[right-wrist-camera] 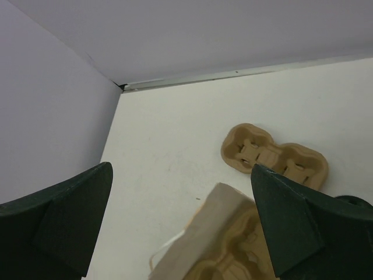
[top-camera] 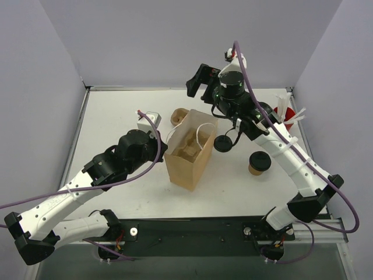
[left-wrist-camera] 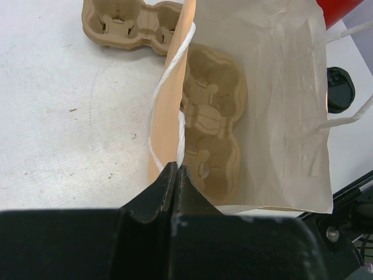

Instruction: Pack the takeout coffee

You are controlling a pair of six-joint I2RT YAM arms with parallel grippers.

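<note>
The takeout coffee (top-camera: 258, 164), a small tan cup with a dark top, stands on the table right of the brown paper bag (top-camera: 189, 156). The bag stands open with a pulp cup carrier (left-wrist-camera: 211, 119) lying inside. My left gripper (left-wrist-camera: 176, 170) is shut on the bag's white cord handle (left-wrist-camera: 175, 61) at its near left rim. My right gripper (right-wrist-camera: 181, 169) hangs open and empty above the table behind the bag, far from the cup. The cup is out of both wrist views.
A second pulp carrier (top-camera: 177, 117) lies behind the bag. A flat black lid (top-camera: 223, 143) rests between bag and cup. A red cup with white sticks (top-camera: 284, 114) stands at the back right. Walls close in the left, back and right.
</note>
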